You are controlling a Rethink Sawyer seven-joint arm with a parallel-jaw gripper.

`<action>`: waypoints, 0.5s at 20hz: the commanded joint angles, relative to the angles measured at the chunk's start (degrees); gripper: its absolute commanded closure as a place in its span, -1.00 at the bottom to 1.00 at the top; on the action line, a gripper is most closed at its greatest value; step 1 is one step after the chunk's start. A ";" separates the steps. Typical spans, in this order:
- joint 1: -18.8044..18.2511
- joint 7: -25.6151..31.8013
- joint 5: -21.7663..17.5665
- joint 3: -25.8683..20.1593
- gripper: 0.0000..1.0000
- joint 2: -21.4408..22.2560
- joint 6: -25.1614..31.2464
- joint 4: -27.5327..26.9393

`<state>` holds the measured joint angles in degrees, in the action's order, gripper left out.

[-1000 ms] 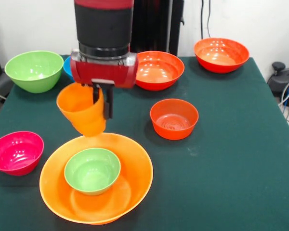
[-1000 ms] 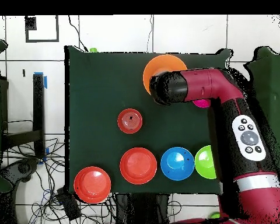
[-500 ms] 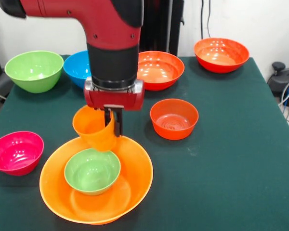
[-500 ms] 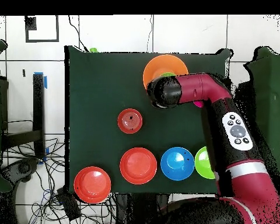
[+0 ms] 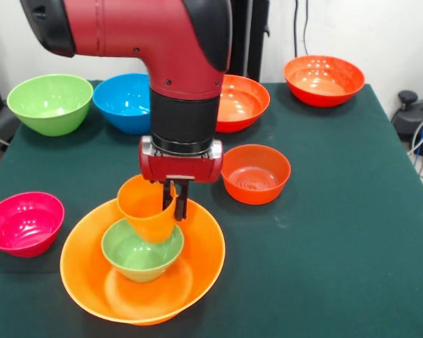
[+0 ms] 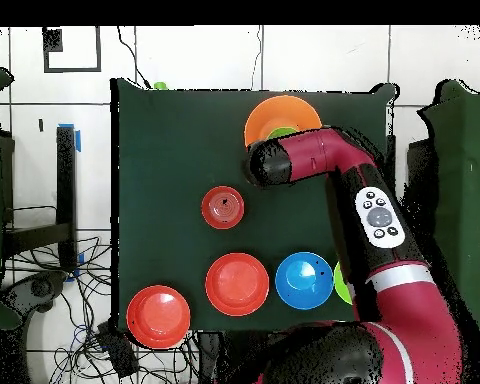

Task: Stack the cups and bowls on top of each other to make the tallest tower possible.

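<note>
Front view: the gripper (image 5: 176, 204) pinches the near-right wall of the orange cup (image 5: 146, 217), one finger inside the rim and one outside, jaws narrow on that wall; the cup hangs mouth-up, its long axis close to upright though leaning slightly, and its base sits down inside the small green bowl (image 5: 142, 251), which rests in the largest orange bowl (image 5: 142, 264); whether the base actually touches the green bowl's floor cannot be told; the cup lies left of and just below the jaws, so the release, by my judgement, turns on its base being centred over that bowl; on the table (image 5: 338, 232) the count is one cup, one largest orange bowl, two green bowls, one blue bowl (image 5: 127, 101), one pink bowl (image 5: 22, 222), and three red-orange bowls, the small red-orange bowl (image 5: 254, 173) being just right of the gripper; no green cup shows.

Overhead view: the arm (image 6: 379, 225) covers the cup and most of the green bowl; the largest orange bowl's rim shows at the table's far side; three red-orange bowls, one blue, and a sliver of green at the arm's edge are countable; the jaws are hidden here.
</note>
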<state>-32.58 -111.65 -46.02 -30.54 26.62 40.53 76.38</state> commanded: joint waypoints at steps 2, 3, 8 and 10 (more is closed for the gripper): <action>2.21 9.76 -6.58 1.39 1.00 -0.17 -2.65 -5.37; 2.37 9.27 -6.72 1.43 1.00 -0.16 -2.73 -5.38; 2.75 7.68 -8.57 2.24 1.00 -0.19 -4.83 -4.85; 2.68 7.35 -9.05 2.52 1.00 -0.32 -5.38 -4.54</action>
<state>-31.02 -111.65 -49.89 -30.36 26.60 38.25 74.27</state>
